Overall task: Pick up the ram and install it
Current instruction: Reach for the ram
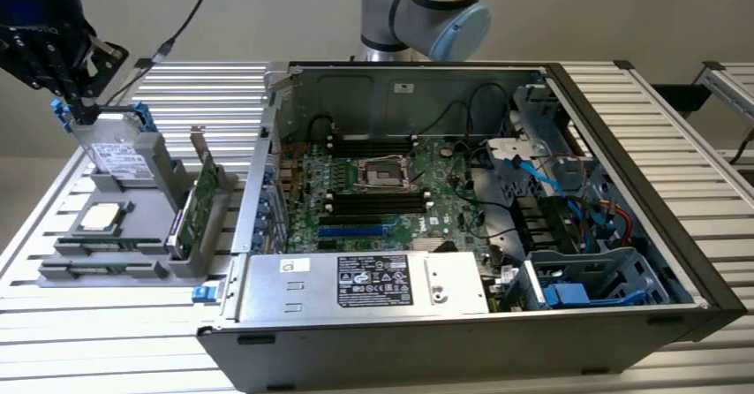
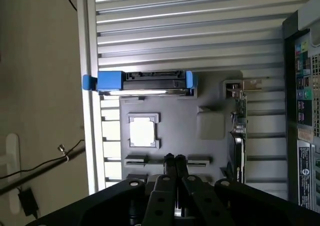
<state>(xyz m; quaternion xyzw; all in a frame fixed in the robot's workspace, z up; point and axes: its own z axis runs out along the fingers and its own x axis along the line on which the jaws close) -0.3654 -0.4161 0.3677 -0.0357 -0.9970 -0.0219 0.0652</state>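
Ram point(image 1: 106, 245) sits edge-up in the tray's point(image 1: 59, 281) near slot, long axis left-to-right, below the raised gripper point(image 2: 175, 158), shut and empty.

Black, ribbed two-finger pincer point(image 1: 83, 107) at the exterior view's upper left, tips pointing down, body leaning slightly toward that view's right. Silver tubular arm point(image 1: 422, 10) with pale blue joint caps at the top middle of the same view, bent away toward the left. From the wrist view, slim black fingers point(image 2: 170, 167) pressed flat together, closed with no gap, gripping nothing, projecting from a broad black bolted body.
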